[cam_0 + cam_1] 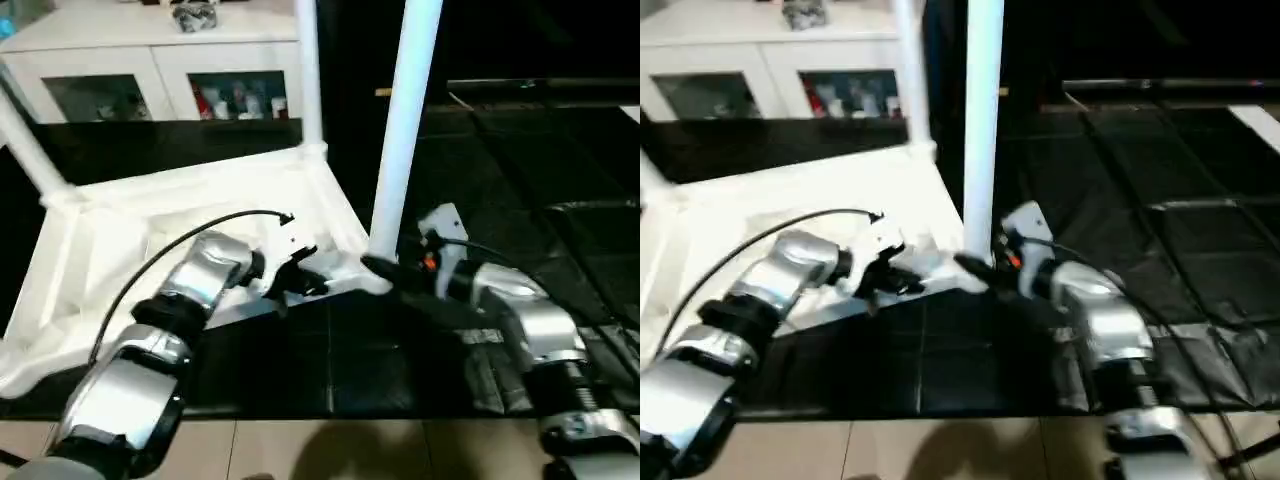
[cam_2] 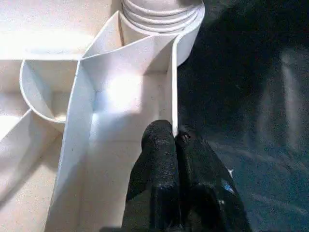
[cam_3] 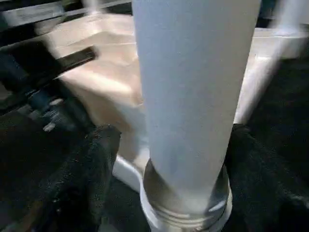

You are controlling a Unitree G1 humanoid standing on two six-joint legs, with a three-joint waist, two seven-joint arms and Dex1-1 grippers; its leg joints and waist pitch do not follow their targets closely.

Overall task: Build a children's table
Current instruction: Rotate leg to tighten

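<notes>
Table top: the children's table (image 1: 130, 230) is being kept upside down on the dark work table, ribbed underside up, reaching from the centre of the head view out towards nine o'clock.
Near leg: a white leg (image 1: 405, 120) is being held upright in the corner socket (image 2: 161, 14) nearest the robot, just right of centre and rising towards twelve o'clock; thread rings are being shown at its base.
Other legs: one leg (image 1: 310, 70) is being seen standing at the far corner at about twelve o'clock, another (image 1: 30, 150) at about ten o'clock.
Left gripper: the left gripper (image 2: 176, 140) is being kept clenched on the thin side wall (image 2: 173, 87) of the top, just short of the socket, so the top is being steadied.
Right gripper: the right gripper (image 3: 169, 159) is being held released, its fingers (image 3: 91, 164) standing apart on either side of the leg's base without being pressed against it.
Step in hand: the near leg is judged as being screwed home, a fresh grip being prepared.
Doing it well: the leg is best being re-gripped low and square, turned while kept vertical, with the wall being pinned firmly so the top is not being dragged round.
Risk: cross-threading is being risked if the leg is being tilted.
Background: a white cabinet (image 1: 150, 60) is being seen at eleven o'clock.
</notes>
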